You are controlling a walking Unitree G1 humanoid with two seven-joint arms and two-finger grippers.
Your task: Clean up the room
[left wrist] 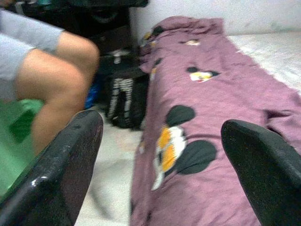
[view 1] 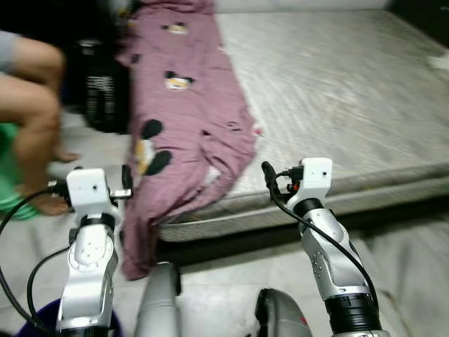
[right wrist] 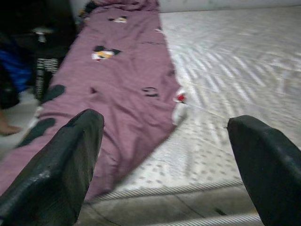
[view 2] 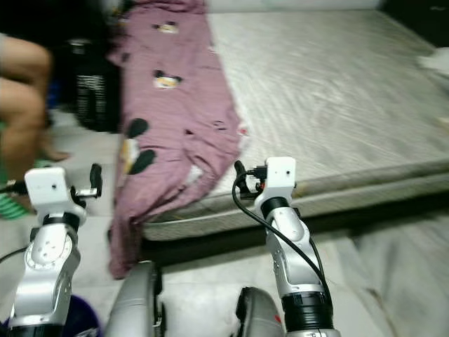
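Observation:
A mauve blanket with cartoon mouse prints [view 1: 184, 105] lies along the left side of a bare grey mattress [view 1: 337, 91], one end hanging over the near corner down to the floor. My left gripper [view 1: 126, 181] is raised in front of that hanging end, open, with nothing between its fingers [left wrist: 61, 174]. My right gripper [view 1: 269, 177] is raised before the mattress's near edge, also open and empty, its fingers [right wrist: 66, 165] framing the blanket's lower edge [right wrist: 122, 94].
A person's bare legs [view 1: 31, 112] are bent, seated, at the left beside the bed, above something green [view 1: 8, 182]. A dark bag or bin [view 1: 102, 84] sits on the floor by the bed's left side. Pale tiled floor [view 1: 231, 274] runs along the front.

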